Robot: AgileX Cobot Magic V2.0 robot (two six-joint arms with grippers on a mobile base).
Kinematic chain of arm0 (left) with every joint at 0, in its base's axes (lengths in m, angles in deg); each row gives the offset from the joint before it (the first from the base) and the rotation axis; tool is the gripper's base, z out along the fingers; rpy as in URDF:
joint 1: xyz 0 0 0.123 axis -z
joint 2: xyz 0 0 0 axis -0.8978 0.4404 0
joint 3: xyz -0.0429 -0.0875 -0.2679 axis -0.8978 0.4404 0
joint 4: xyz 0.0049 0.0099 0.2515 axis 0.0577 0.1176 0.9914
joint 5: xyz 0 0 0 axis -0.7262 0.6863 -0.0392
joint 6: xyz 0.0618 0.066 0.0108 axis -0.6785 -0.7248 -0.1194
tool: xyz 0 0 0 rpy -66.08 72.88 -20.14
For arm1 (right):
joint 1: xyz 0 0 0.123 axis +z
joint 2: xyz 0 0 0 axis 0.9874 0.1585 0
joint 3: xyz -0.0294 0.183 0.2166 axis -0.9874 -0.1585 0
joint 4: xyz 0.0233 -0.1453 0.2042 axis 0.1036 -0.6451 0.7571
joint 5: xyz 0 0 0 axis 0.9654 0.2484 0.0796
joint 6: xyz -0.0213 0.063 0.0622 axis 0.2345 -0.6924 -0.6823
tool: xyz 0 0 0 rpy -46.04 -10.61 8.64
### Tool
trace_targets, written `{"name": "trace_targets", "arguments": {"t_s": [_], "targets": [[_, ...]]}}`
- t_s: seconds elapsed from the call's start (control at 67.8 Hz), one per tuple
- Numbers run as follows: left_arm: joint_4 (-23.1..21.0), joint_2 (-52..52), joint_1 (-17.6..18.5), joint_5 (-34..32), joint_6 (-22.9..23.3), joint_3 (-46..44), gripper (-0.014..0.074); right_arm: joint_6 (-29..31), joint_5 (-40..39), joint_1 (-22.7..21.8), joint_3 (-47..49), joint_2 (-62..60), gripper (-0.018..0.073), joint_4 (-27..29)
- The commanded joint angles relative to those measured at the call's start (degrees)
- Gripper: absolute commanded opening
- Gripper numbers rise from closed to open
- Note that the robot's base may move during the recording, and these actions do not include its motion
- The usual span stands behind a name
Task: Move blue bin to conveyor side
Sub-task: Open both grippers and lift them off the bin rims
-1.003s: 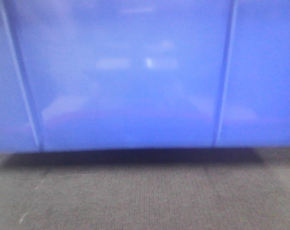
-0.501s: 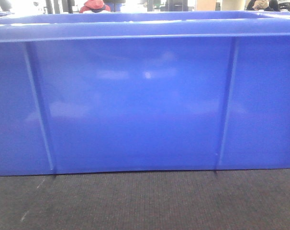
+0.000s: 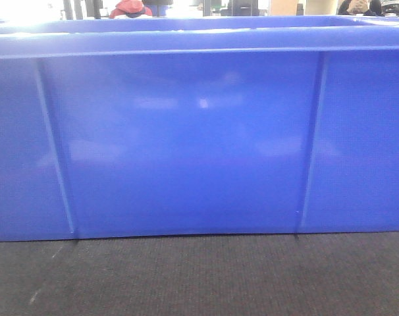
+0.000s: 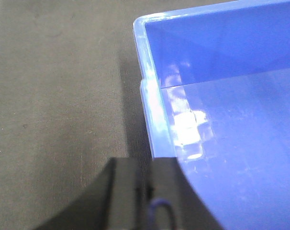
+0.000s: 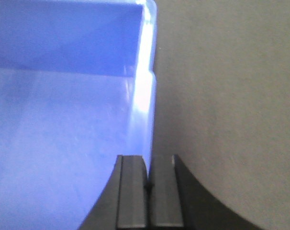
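Now the blue bin [image 3: 186, 138] has been lowered onto the conveyor side [image 3: 199, 276]; its rims are clamped between each pincer, left pincer [image 4: 146, 184] and right pincer [image 5: 148, 179]; release seems next.

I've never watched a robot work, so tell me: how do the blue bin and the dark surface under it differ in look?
The blue bin is glossy bright blue and mirrors lights; the dark surface is matte grey-black. The bin's wall is smooth with slim vertical ribs; the surface has a fine woven texture. The bin stands upright; the surface lies flat, reaching beyond it. The bin looks clean; the surface has pale scuffs.
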Motion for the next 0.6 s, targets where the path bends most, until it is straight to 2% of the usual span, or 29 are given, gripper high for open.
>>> {"name": "trace_targets", "arguments": {"t_s": [0.0,0.074,0.295,0.457,0.59], "targets": [[0.13,-7.21,-0.25,-4.66,1.48,6.32,-0.0018,0.41,-4.62,-0.27,-8.05,-7.81,-0.0076,-2.02],[0.16,-13.6,-0.25,-8.03,3.17,12.36,-0.0017,0.41,-8.08,-0.27,-15.78,-15.34,-0.0076,-3.1],[0.16,-28.09,-0.25,-11.71,3.18,25.71,-0.0018,0.41,-16.13,-0.27,-32.76,-33.88,-0.0076,-3.69],[1.23,-37.44,-0.25,-12.36,3.18,33.58,-0.0018,0.41,-19.9,-0.27,-42.37,-46.7,-0.0076,-3.69],[1.22,-44.51,-0.25,-15.56,3.18,39.29,-0.0018,0.41,-22.53,-0.27,-47.48,-56.42,-0.0076,-3.69]]}}
